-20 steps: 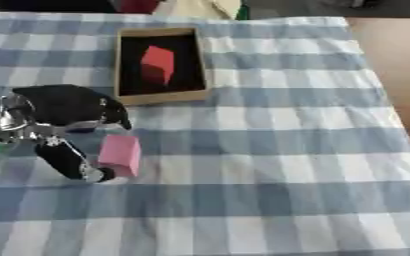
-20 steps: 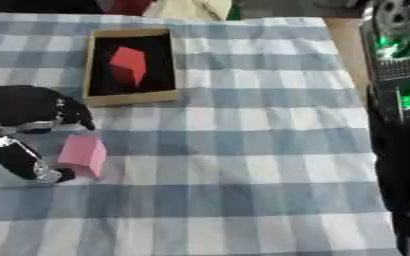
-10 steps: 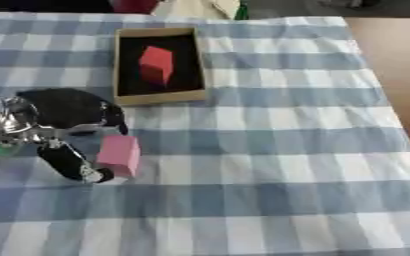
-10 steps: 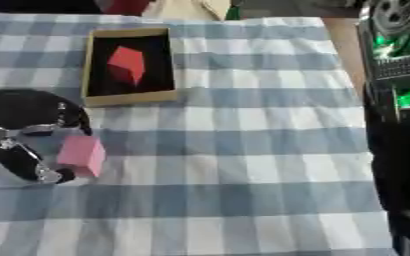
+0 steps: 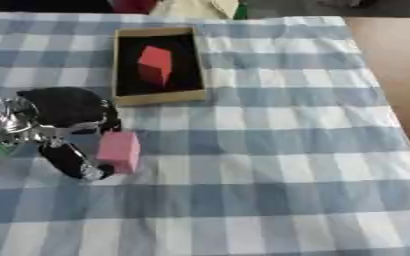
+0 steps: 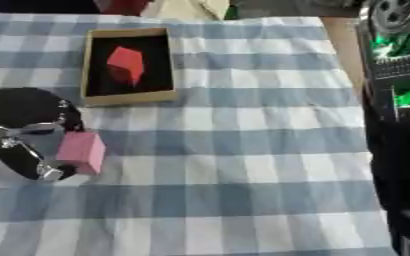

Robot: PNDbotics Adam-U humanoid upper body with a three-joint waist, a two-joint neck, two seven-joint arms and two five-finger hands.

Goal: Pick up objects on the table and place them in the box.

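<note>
Blue-and-white checked cloth covers the counter (image 5: 270, 150), and the action sits at its left side. Left hand (image 5: 64, 112) is down on the small pink block (image 5: 119, 151), black fingers (image 5: 68, 160) curled against the block's left face, thumb on its near side — pinching it, by the look of it. That block sits on the cloth, just right of the fingers. Up and slightly right lies the shallow cardboard box with a dark inside (image 5: 159, 97), already holding a red block (image 5: 154, 64). Box is near; a lift and a short carry away from the robot should do it. Right hand is visible at the right edge.
</note>
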